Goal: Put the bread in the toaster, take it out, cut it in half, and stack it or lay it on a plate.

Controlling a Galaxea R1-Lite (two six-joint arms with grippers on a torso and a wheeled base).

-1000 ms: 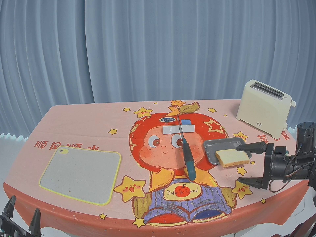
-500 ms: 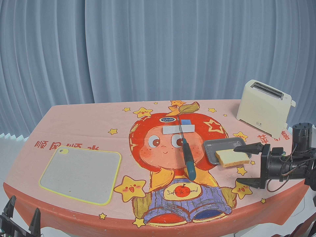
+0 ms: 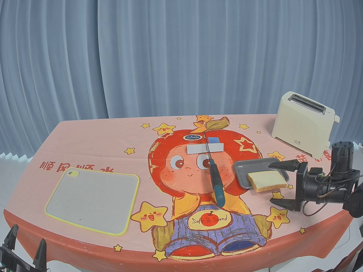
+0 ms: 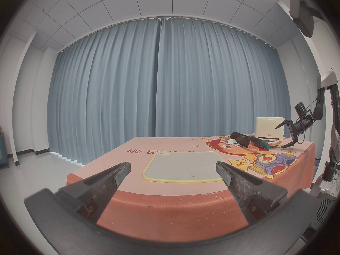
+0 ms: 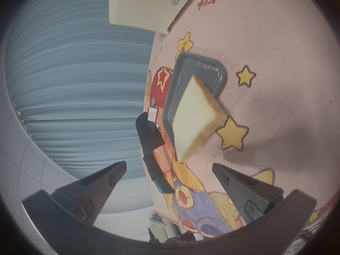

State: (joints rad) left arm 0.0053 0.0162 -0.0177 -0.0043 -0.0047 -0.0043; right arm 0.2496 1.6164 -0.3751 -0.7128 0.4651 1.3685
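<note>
A slice of bread lies half on a small grey plate, overhanging its near edge, at the right of the table. Just right of it my right gripper hangs open, one finger on each side of the slice and not touching it. In the right wrist view the bread lies beyond the open right gripper. The cream toaster stands at the far right with its slots empty. A teal-handled knife lies at mid-table. My left gripper is open off the table's near left corner.
A grey cutting board with a yellow rim lies at the near left. A small white strip rests under the knife's blade. A blue curtain hangs behind the table. The table's front edge runs close below the right gripper.
My right gripper has shifted slightly left and away from the table's front edge, closer around the bread, and stays open. The bread, knife and left arm have not moved.
</note>
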